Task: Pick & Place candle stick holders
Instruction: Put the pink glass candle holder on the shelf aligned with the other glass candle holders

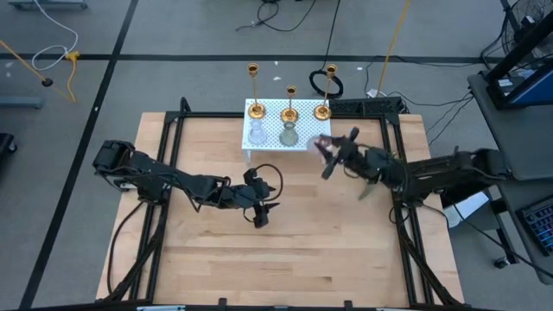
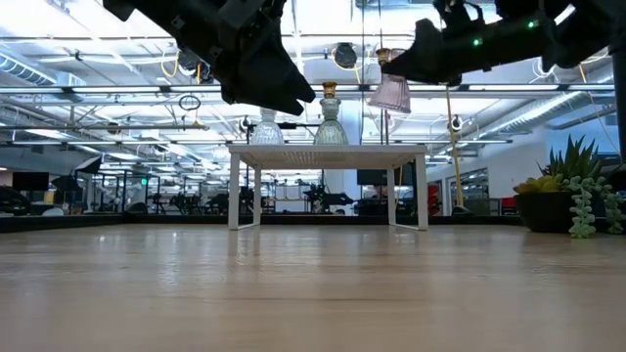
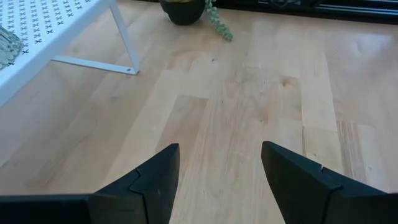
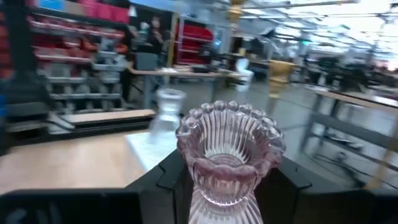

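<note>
Three gold candlesticks [image 1: 290,104] stand by their round bases along the far side of the white perforated stand [image 1: 272,130]. A clear glass holder [image 1: 257,134] and a greenish one [image 1: 289,134] stand on the stand's near side. My right gripper [image 1: 328,151] is shut on the pink glass holder [image 4: 230,149], in the air by the stand's right near corner. My left gripper [image 1: 259,214] hangs open and empty over the table, on the near side of the stand. My right gripper pinches the pink holder between its two fingers at the narrow waist [image 4: 217,186] below the beaded cup rim. The fingers come about level from the table's right. The holder stands roughly upright, lifted clear above the stand's top [image 2: 391,93].
A small potted plant [image 2: 567,196] stands on the table at the right. The stand's thin white legs [image 3: 124,43] reach down to the wood. Bare wood lies under my left gripper [image 3: 217,180] and toward the near edge.
</note>
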Controlling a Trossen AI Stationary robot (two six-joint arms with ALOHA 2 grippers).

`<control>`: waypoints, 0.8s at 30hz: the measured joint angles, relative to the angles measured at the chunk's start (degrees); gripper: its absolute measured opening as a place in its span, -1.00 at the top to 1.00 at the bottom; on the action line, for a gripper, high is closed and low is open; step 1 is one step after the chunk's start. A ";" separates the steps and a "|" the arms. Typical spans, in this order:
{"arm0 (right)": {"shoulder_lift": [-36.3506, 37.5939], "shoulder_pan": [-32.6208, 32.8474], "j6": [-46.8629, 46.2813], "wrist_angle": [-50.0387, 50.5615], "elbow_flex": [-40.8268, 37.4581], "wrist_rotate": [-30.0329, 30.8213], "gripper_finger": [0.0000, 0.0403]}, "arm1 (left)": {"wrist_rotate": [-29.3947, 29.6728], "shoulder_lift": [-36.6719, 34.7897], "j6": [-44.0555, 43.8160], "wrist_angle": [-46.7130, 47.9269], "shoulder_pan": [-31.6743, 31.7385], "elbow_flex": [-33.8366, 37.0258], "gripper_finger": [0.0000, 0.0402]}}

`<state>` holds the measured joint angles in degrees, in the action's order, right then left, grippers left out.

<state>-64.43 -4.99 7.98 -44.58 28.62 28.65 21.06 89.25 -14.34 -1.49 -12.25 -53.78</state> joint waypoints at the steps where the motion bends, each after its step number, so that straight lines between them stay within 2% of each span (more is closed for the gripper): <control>1: 0.60 -1.21 0.03 0.98 0.00 -0.12 0.38 | 0.00 0.00 0.00 -0.05 0.00 0.00 -0.17; 5: 1.02 -6.20 -2.36 5.32 0.00 -0.91 0.35 | 0.00 0.00 0.03 -0.49 0.10 0.00 -0.17; 11: -2.05 -12.73 -6.26 6.46 0.00 -12.11 0.36 | 0.04 0.00 0.76 -2.49 0.22 0.00 -0.17; 13: -2.84 -14.25 -6.76 6.28 0.00 -13.76 0.37 | 0.04 0.00 0.77 -2.80 0.22 0.00 -0.17; 24: -4.83 -18.73 -5.51 4.98 0.09 -14.10 0.30 | 0.04 0.00 0.97 -2.87 0.22 0.00 -0.17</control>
<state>-69.25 -23.72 2.47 -39.59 28.71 14.54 21.10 89.25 -13.37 -4.36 -12.03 -53.78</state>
